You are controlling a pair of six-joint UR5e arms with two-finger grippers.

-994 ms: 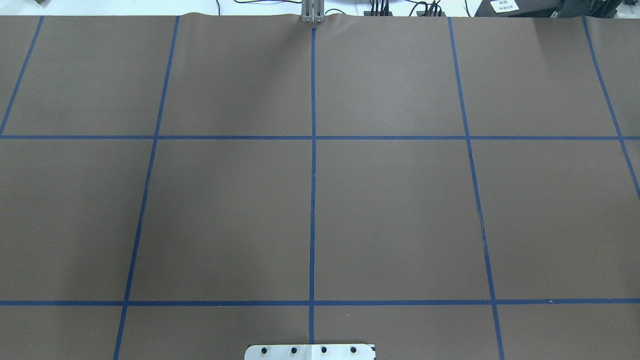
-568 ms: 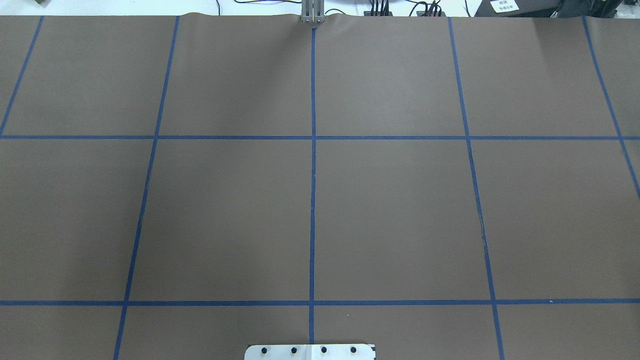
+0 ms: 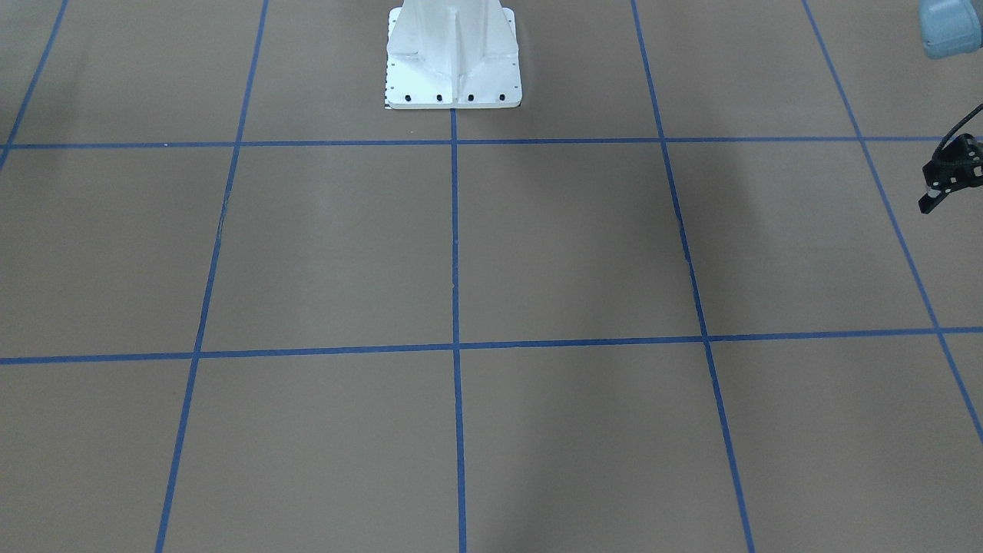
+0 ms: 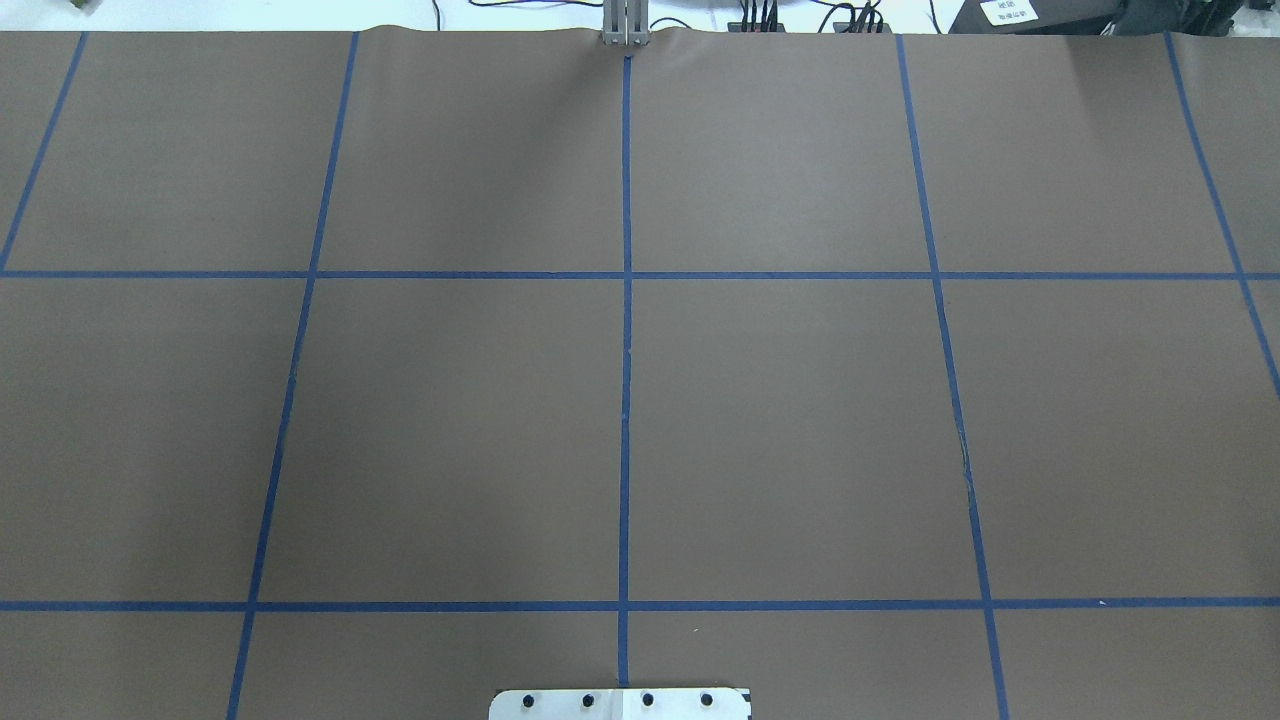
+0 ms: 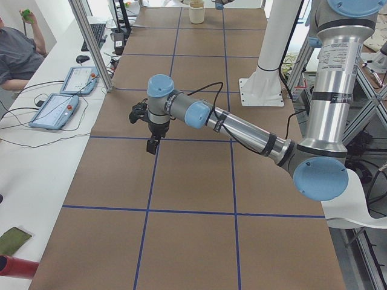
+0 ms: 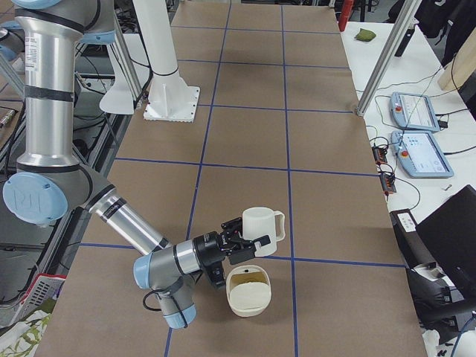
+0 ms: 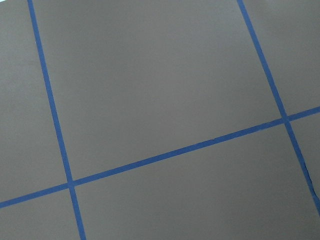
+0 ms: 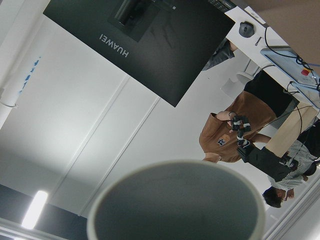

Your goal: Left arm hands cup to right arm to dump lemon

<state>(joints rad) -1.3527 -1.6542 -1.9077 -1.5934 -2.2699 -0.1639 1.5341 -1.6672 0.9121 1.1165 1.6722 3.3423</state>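
Note:
In the exterior right view the near right arm's gripper [image 6: 239, 239] is at a white cup [image 6: 262, 223] with a squarish handle, held above the table. Its fingers are shut on the cup. The right wrist view shows the cup's white rim and grey inside [image 8: 175, 205] close up. A cream bowl [image 6: 248, 294] sits just below the cup, with a faint yellowish patch [image 6: 253, 278] inside that may be the lemon. The left gripper [image 5: 151, 144] hangs empty over the table's left side, apart from the cup. Only part of it shows in the front view [image 3: 948, 180].
The brown table [image 4: 780, 430] has a blue tape grid. The white robot pedestal [image 3: 453, 54] stands at the near middle edge. Tablets lie on side benches [image 6: 416, 111] [image 5: 54, 110]. An aluminium post [image 5: 91, 42] stands beside the table, and a person [image 5: 15, 51] sits beyond.

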